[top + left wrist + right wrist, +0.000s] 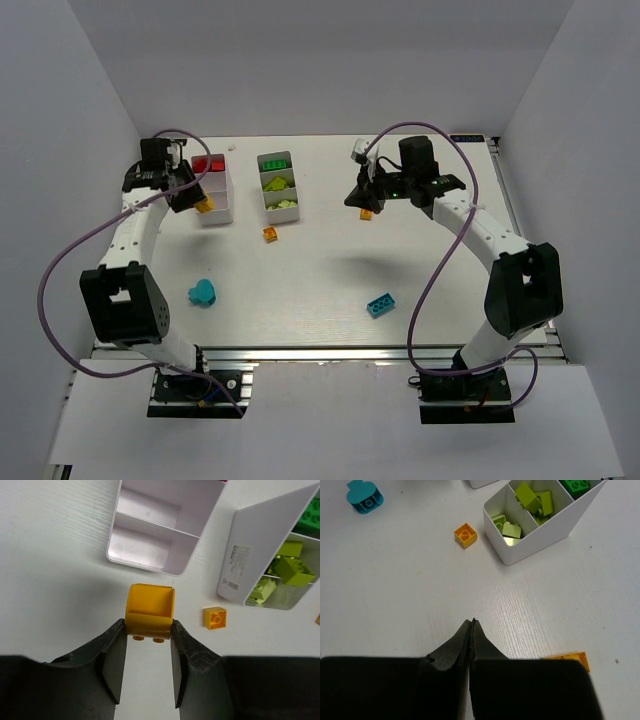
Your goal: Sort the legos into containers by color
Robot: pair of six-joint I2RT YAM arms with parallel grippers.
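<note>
My left gripper (148, 630) is shut on an orange lego (150, 611), held above the table just short of the left container (142, 545), whose two nearer compartments are bare. From above, that gripper (197, 200) hangs at the tray's (229, 205) near end; red legos (208, 163) fill its far compartment. The second container (262, 195) holds green and lime legos (530, 495). My right gripper (471, 622) is shut on nothing, well above the table, with a flat orange lego (570, 657) beside and partly behind it.
A small orange lego (270, 234) lies near the second tray's (545, 535) front end. Two cyan legos rest nearer the arm bases, one at the left (203, 292) and one at the middle right (381, 305). White walls enclose the table.
</note>
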